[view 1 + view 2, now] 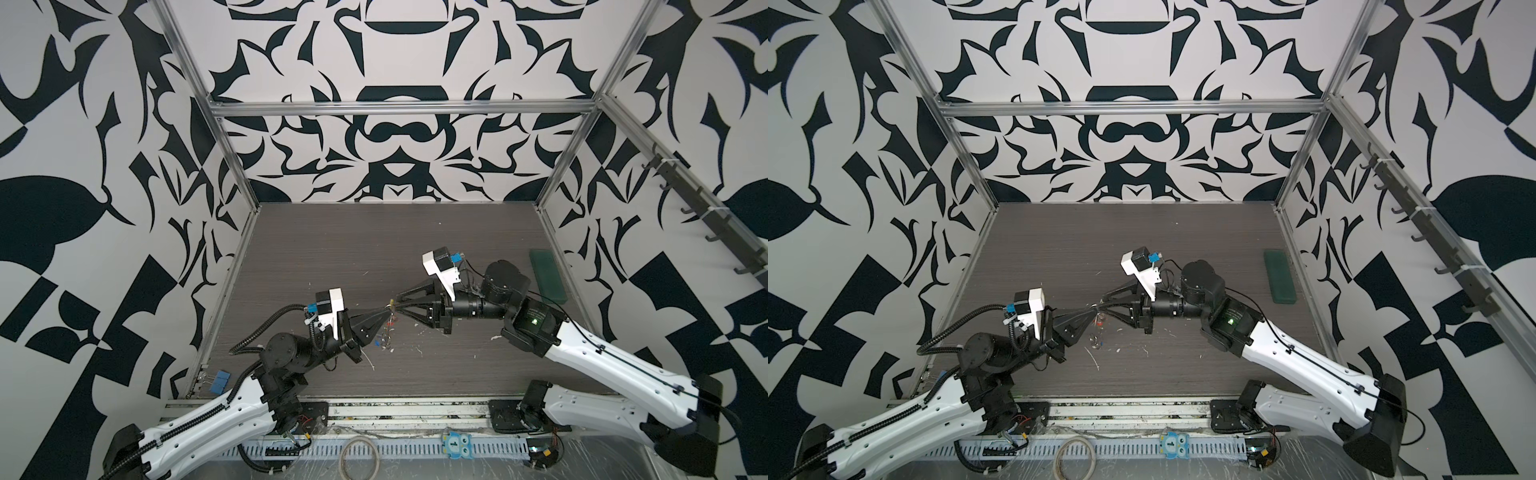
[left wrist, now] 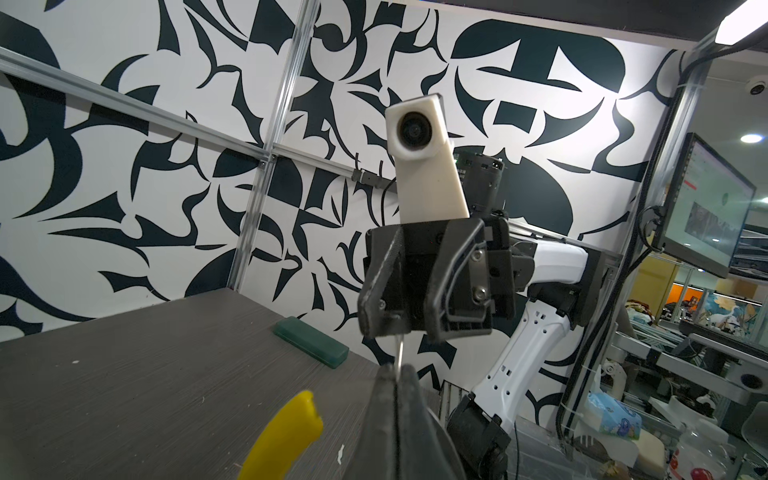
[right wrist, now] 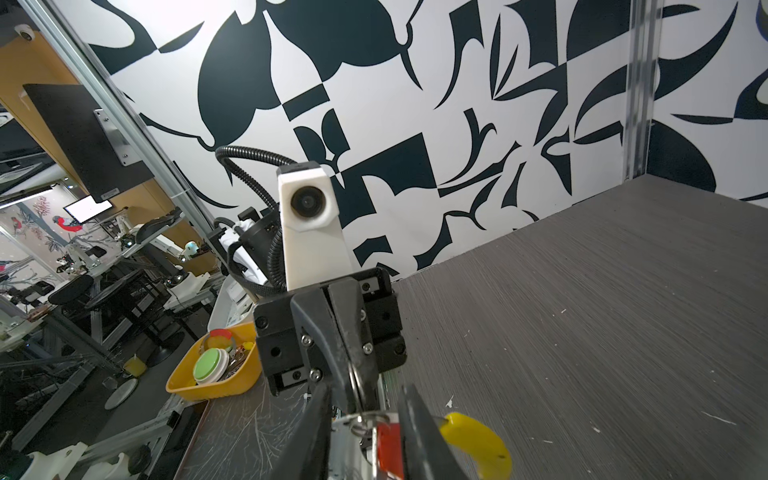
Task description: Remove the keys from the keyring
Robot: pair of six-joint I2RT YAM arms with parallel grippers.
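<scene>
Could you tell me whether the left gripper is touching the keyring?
Touching. In the left wrist view, the thin keyring comes straight out from between the shut left gripper tips.

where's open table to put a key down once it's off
Crowded: mid-table, where the left gripper and right gripper meet over the dangling keys; the green case lies along the right edge. Bare: the table from its far edge to the grippers, and the near strip right of centre, only white specks.
</scene>
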